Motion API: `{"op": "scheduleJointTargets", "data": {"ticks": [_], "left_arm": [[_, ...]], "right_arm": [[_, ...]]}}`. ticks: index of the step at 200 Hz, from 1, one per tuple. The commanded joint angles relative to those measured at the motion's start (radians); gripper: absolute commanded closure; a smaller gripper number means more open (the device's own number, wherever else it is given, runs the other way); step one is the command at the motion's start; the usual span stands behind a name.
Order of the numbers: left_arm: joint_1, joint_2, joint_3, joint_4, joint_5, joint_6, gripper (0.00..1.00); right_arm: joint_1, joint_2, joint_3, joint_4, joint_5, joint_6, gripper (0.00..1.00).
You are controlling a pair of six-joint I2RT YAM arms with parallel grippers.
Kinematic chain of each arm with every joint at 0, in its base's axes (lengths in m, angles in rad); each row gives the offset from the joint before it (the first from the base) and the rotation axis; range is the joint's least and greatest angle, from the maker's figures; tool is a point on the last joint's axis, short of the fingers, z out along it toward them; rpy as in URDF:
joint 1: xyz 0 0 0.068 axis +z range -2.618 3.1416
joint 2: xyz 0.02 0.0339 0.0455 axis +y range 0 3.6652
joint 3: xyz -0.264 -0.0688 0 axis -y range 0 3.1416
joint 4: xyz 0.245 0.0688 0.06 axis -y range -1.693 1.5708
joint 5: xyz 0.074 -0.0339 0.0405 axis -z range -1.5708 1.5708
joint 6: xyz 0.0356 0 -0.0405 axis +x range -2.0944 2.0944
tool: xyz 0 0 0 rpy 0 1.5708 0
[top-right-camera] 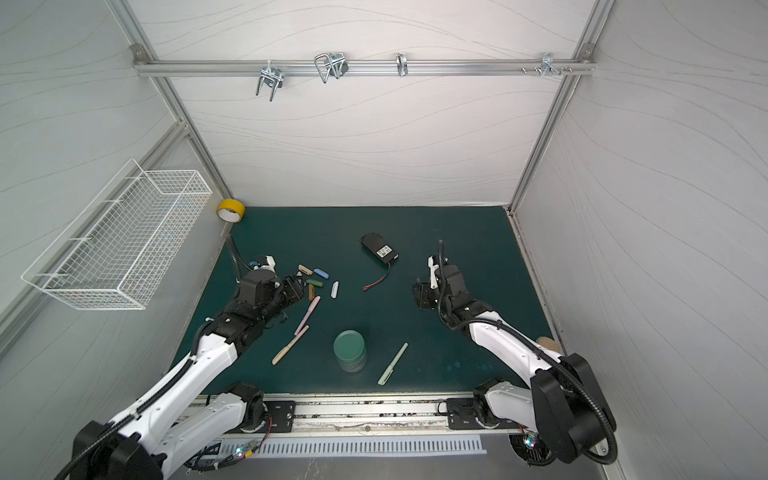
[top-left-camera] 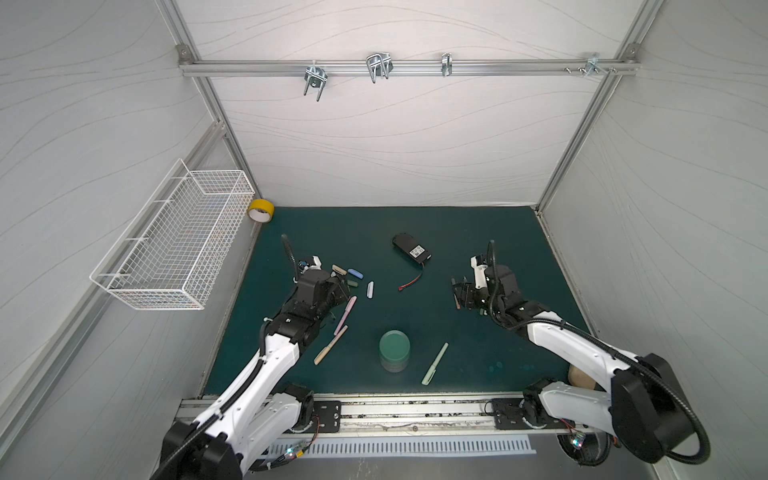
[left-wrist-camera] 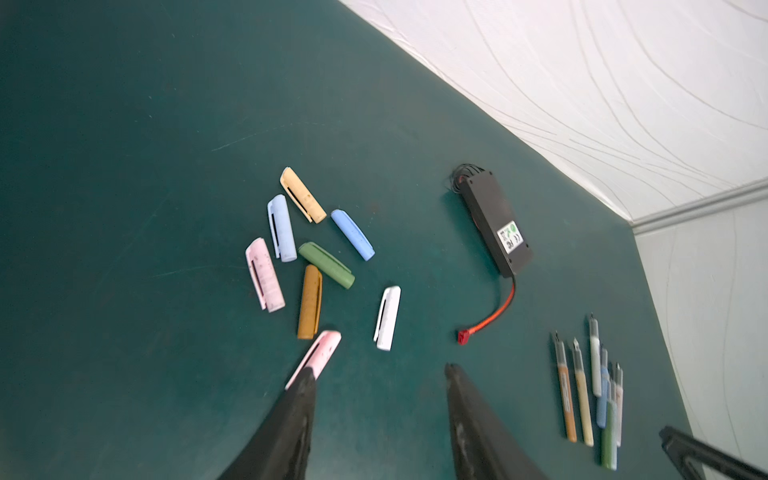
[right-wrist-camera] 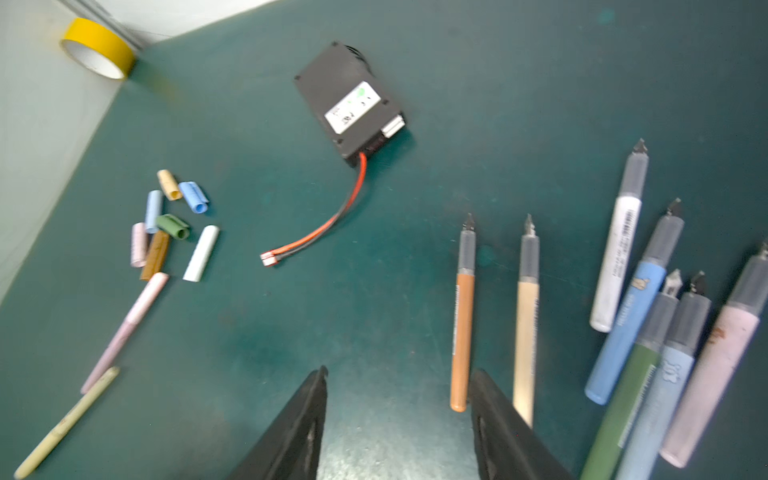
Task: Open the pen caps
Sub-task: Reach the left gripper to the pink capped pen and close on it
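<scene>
left arm (top-left-camera: pixel 274 353): white moulded link shells, black joint housings between them. right arm (top-left-camera: pixel 561 338): same build, with a large rounded black housing at the near end. black ribbed conduit (top-left-camera: pixel 598 343) runs along each arm's links, and a thinner ribbed hose sits at each wrist. small white bracket (top-left-camera: pixel 477 272) on each wrist. black base plates (top-left-camera: pixel 328 415) with silver screw heads, near edge. small board with lit leds (top-left-camera: pixel 293 451) and thin red-black leads by the left base. left gripper (left-wrist-camera: pixel 378 374), right gripper (right-wrist-camera: pixel 399 374): black tapered fingers (right-wrist-camera: pixel 291 432), matt, pale scuffs.
</scene>
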Motion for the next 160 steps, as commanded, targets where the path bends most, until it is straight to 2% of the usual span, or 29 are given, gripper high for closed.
{"op": "scheduleJointTargets", "data": {"ticks": [1, 16, 33, 74, 99, 122, 160], "left_arm": [[-0.051, -0.091, 0.006, -0.133, -0.062, 0.067, 0.46], [-0.091, -0.147, 0.026, -0.247, -0.105, 0.099, 0.44], [-0.106, -0.161, 0.044, -0.330, -0.101, 0.130, 0.44], [-0.213, -0.001, 0.086, -0.420, -0.201, 0.131, 0.44], [-0.226, 0.102, 0.075, -0.369, -0.206, 0.149, 0.45], [-0.224, 0.166, 0.072, -0.334, -0.228, 0.173, 0.48], [-0.220, 0.272, 0.110, -0.320, -0.216, 0.189, 0.51]], "right_arm": [[0.028, -0.021, -0.007, 0.040, -0.038, -0.055, 0.43], [0.047, -0.021, 0.002, 0.029, -0.038, -0.073, 0.43], [0.051, -0.025, 0.005, 0.026, -0.042, -0.071, 0.43], [0.051, -0.014, 0.009, 0.024, -0.077, -0.063, 0.43], [0.051, 0.024, 0.035, 0.033, -0.223, -0.055, 0.42], [0.044, 0.115, 0.121, -0.050, -0.367, -0.053, 0.42], [-0.038, 0.155, 0.111, -0.018, -0.456, -0.010, 0.42]]}}
